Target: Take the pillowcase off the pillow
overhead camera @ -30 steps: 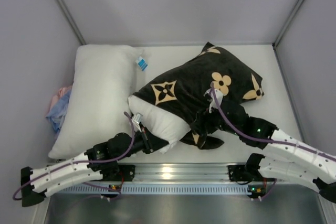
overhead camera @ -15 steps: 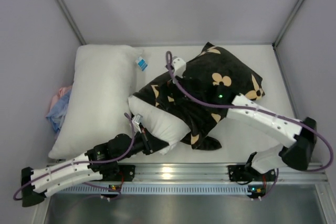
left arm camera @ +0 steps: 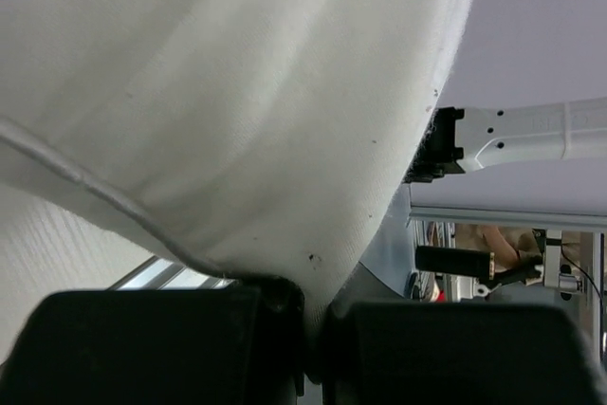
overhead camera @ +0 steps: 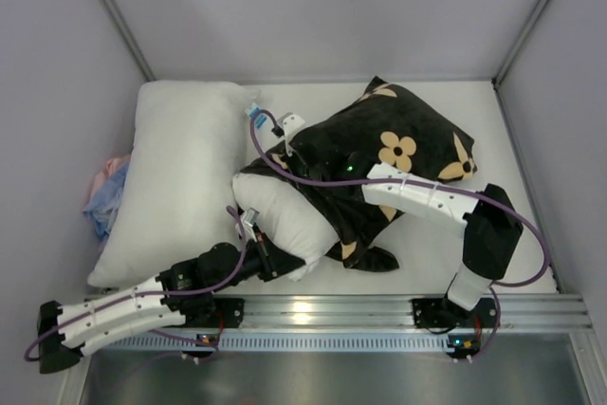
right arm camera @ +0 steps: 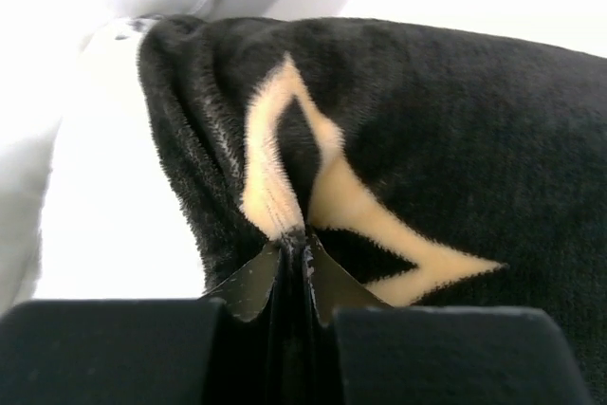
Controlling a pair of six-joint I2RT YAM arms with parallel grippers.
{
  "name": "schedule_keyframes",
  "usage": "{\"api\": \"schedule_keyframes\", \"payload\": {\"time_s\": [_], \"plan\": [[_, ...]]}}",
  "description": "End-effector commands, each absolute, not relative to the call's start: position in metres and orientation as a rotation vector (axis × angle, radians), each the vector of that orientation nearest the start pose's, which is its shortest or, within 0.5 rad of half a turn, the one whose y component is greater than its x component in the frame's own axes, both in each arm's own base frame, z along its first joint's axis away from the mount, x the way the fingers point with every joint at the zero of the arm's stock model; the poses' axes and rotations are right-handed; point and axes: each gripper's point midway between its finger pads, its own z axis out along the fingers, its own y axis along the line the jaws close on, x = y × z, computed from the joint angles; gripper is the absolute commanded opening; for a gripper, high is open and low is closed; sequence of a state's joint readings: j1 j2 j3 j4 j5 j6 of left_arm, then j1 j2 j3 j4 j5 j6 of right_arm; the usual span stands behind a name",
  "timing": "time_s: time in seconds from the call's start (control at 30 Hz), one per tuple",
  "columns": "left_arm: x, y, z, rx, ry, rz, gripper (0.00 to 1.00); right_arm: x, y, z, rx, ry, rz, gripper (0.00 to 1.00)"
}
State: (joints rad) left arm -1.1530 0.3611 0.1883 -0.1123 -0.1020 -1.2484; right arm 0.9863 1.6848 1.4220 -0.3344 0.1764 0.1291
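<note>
Peeling is the step in hand: left pincer (overhead camera: 273, 260) clenched on the pillow's (overhead camera: 285, 218) bared six-o'clock corner, right pincer (right arm camera: 299, 246) pinching the pillowcase (overhead camera: 408, 135), mid-way across the table (overhead camera: 517, 130), by a fold at its nine-o'clock edge, which next, I judge, wants hauling toward two o'clock.

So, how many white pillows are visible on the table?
2. A bare pillow lies at the left; the other pillow sticks halfway out of the black pillowcase.

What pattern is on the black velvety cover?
Tan flowers and four-point stars on the black velvety pillowcase; clearest in the top external view.
</note>
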Motion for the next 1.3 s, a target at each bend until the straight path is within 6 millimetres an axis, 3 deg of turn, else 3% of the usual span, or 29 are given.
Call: {"api": "schedule_keyframes", "payload": {"time_s": [0.0,0.1,0.2,0.23,0.3,0.33,0.37,0.4,0.47,0.53,0.6,0.67,0.73,0.77,0.8,0.83,0.87,0.9,0.93,0.97,1.0,1.03,1.07,1.1,1.17,1.2,1.27], "plan": [[0.088,-0.258,0.169,-0.169,2.095,-1.552,0.00,0.318,0.368,0.181,-0.690,2.044,0.220,0.00],[0.086,-0.259,0.171,-0.156,2.096,-1.560,0.00,0.337,0.349,0.191,-0.573,2.033,0.162,0.00],[0.086,-0.257,0.172,-0.160,2.085,-1.576,0.00,0.367,0.315,0.202,-0.395,2.044,0.125,0.00],[0.085,-0.257,0.172,-0.164,2.082,-1.584,0.00,0.385,0.291,0.207,-0.296,2.051,0.103,0.00],[0.083,-0.255,0.173,-0.166,2.070,-1.601,0.00,0.404,0.257,0.214,-0.167,2.053,0.072,0.00],[0.083,-0.255,0.174,-0.173,2.067,-1.612,0.00,0.424,0.216,0.213,-0.058,2.069,0.013,0.00],[0.082,-0.254,0.176,-0.173,2.055,-1.627,0.00,0.432,0.193,0.213,0.009,2.075,-0.026,0.00],[0.081,-0.253,0.174,-0.173,2.057,-1.632,0.00,0.446,0.148,0.215,0.137,2.076,-0.081,0.00],[0.079,-0.253,0.175,-0.176,2.055,-1.649,0.00,0.450,0.105,0.209,0.241,2.106,-0.144,0.00],[0.078,-0.253,0.174,-0.175,2.056,-1.652,0.00,0.451,0.076,0.210,0.305,2.114,-0.144,0.00],[0.080,-0.253,0.172,-0.176,2.057,-1.641,0.00,0.446,0.088,0.215,0.245,2.130,-0.054,0.00],[0.083,-0.253,0.170,-0.184,2.063,-1.616,0.00,0.438,0.119,0.219,0.156,2.138,0.074,0.00],[0.085,-0.254,0.171,-0.184,2.065,-1.598,0.00,0.414,0.163,0.228,0.002,2.131,0.205,0.05],[0.086,-0.256,0.173,-0.180,2.073,-1.583,0.00,0.403,0.169,0.225,-0.032,2.131,0.193,0.21],[0.087,-0.257,0.175,-0.167,2.073,-1.573,0.00,0.383,0.188,0.243,-0.086,2.085,0.220,0.38],[0.088,-0.258,0.177,-0.159,2.077,-1.566,0.00,0.371,0.192,0.249,-0.098,2.065,0.227,0.53],[0.089,-0.262,0.181,-0.150,2.086,-1.553,0.00,0.358,0.193,0.242,-0.113,2.075,0.232,0.75],[0.090,-0.264,0.184,-0.142,2.089,-1.548,0.00,0.340,0.194,0.262,-0.105,2.029,0.300,0.88],[0.090,-0.265,0.187,-0.121,2.087,-1.537,0.00,0.324,0.198,0.266,-0.126,2.021,0.343,0.98],[0.092,-0.269,0.193,-0.108,2.087,-1.527,0.00,0.308,0.200,0.254,-0.153,2.048,0.388,1.00],[0.093,-0.271,0.196,-0.085,2.082,-1.511,0.00,0.286,0.199,0.271,-0.157,1.998,0.467,1.00],[0.096,-0.274,0.204,-0.075,2.074,-1.504,0.00,0.267,0.203,0.257,-0.206,2.026,0.535,0.99],[0.097,-0.275,0.198,-0.066,2.091,-1.476,0.00,0.254,0.205,0.256,-0.241,2.021,0.588,0.99],[0.101,-0.277,0.212,-0.056,2.059,-1.468,0.00,0.237,0.204,0.268,-0.251,1.978,0.667,0.99],[0.108,-0.279,0.213,-0.042,2.081,-1.401,0.00,0.204,0.203,0.263,-0.305,1.977,0.790,0.99],[0.114,-0.280,0.232,-0.029,2.041,-1.383,0.00,0.195,0.202,0.260,-0.313,1.980,0.820,1.00],[0.119,-0.283,0.235,-0.001,2.069,-1.313,0.00,0.178,0.195,0.246,-0.307,2.007,0.852,0.99]]}}
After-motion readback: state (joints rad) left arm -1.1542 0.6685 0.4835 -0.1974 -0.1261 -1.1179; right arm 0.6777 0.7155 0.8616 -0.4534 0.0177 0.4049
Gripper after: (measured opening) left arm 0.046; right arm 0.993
